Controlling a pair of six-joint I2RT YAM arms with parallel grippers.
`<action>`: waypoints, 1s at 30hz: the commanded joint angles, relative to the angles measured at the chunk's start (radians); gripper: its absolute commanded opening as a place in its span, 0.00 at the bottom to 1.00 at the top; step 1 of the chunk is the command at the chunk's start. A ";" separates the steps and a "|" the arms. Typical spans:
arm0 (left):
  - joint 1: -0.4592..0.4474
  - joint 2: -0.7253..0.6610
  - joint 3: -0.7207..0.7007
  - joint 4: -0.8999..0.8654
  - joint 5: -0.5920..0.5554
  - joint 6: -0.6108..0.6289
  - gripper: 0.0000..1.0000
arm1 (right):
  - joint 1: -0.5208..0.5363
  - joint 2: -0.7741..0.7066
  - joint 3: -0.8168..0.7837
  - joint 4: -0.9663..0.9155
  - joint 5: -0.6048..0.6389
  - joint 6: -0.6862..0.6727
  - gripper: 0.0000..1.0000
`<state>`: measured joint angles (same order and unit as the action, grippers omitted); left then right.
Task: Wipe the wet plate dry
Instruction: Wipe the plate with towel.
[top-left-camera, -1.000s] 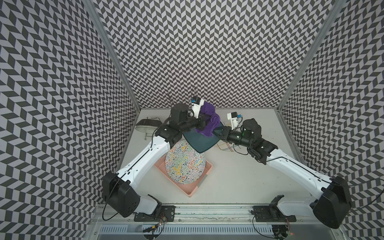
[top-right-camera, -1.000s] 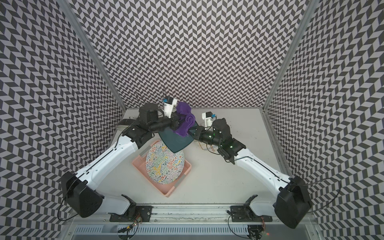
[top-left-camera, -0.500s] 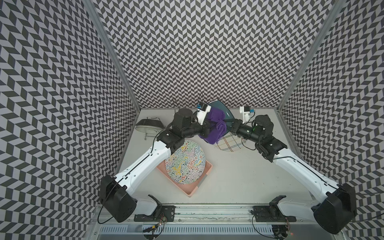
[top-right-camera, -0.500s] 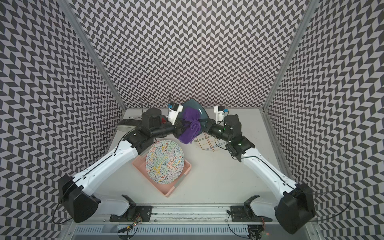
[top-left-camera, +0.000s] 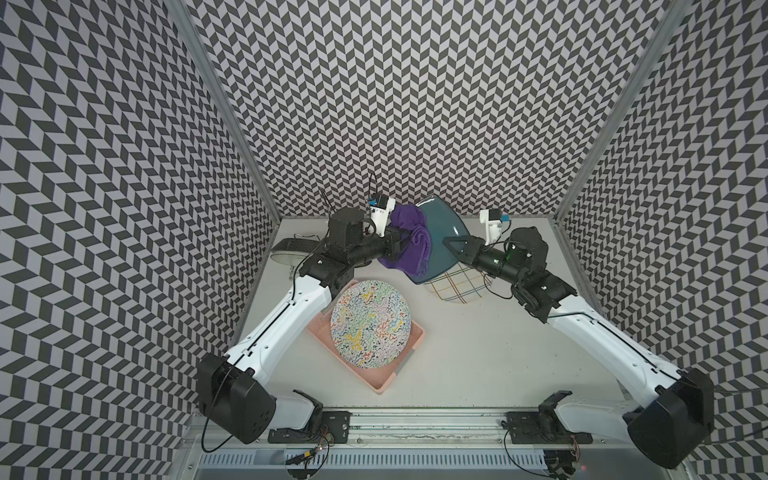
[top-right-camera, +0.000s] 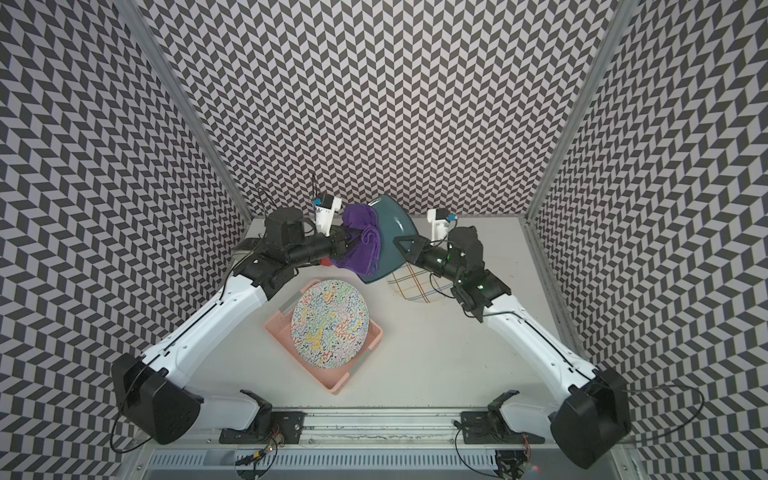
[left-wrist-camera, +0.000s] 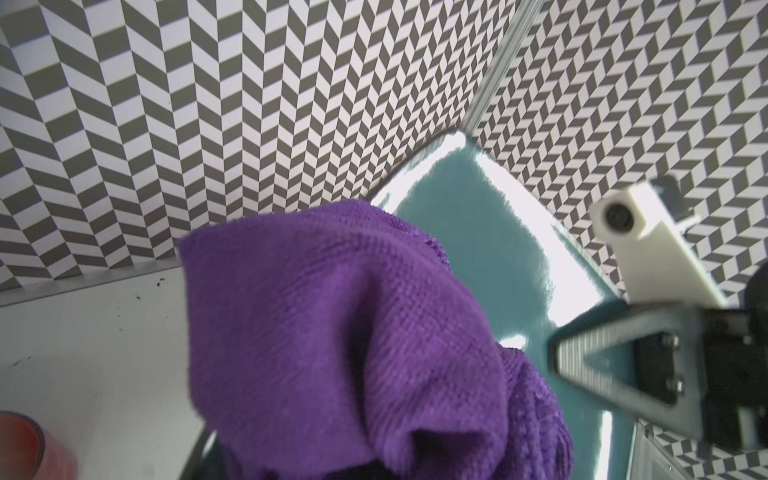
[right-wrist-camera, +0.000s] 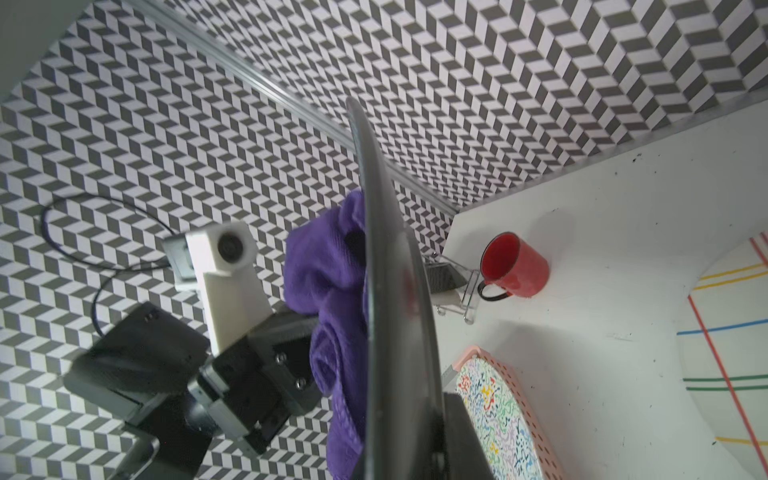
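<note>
**One container on the worktop, one plate inside it**

One pink slotted tray (top-left-camera: 381, 381) near the middle of the worktop (top-left-camera: 478, 353), set cornerwise. Filled by a single round plate with multicoloured squiggles (top-left-camera: 370, 324), lying tilted, one edge overhanging the tray's rim. Same pair visible in the right wrist view, tray rim (right-wrist-camera: 469, 353) around plate (right-wrist-camera: 494, 415).

Further back, held in the air near the rear wall: the teal plate (top-left-camera: 442, 232), tilted close to upright, seen edge-on from the right wrist (right-wrist-camera: 386, 291). Pinched at its rim by the right hand (top-left-camera: 455, 249), fingers pressed on either face. Glossy, with bright glare across its face in the left wrist view (left-wrist-camera: 498, 257).

Against the plate's face: a bunched purple cloth (top-left-camera: 409, 245), pinched in the left hand (top-left-camera: 397, 243), fingers closed tight and mostly buried in the folds. Cloth touching the plate in both top views and in both wrist views (left-wrist-camera: 332, 332).

Below the lifted plate, flat on the worktop: a white plate with coloured crossing lines (top-left-camera: 457, 286), nothing on it.

Near the rear left corner: a red mug (right-wrist-camera: 515, 266) with a dark handle, standing upright, just beside a small wire rack (right-wrist-camera: 457, 291).
</note>
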<state>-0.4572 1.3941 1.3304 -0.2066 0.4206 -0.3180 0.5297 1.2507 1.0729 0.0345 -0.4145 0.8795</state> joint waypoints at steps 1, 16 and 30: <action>-0.014 0.081 0.031 -0.045 -0.017 -0.042 0.00 | 0.059 -0.080 0.088 0.426 -0.178 0.015 0.00; 0.218 -0.005 -0.338 1.369 0.356 -1.236 0.00 | -0.349 -0.126 -0.016 0.936 -0.242 0.571 0.00; 0.105 0.134 -0.155 1.743 0.261 -1.633 0.00 | -0.139 -0.045 -0.013 0.675 -0.292 0.416 0.00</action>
<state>-0.3492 1.5112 1.1339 1.3819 0.7113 -1.8458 0.3401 1.2011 1.0443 0.6304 -0.7311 1.3273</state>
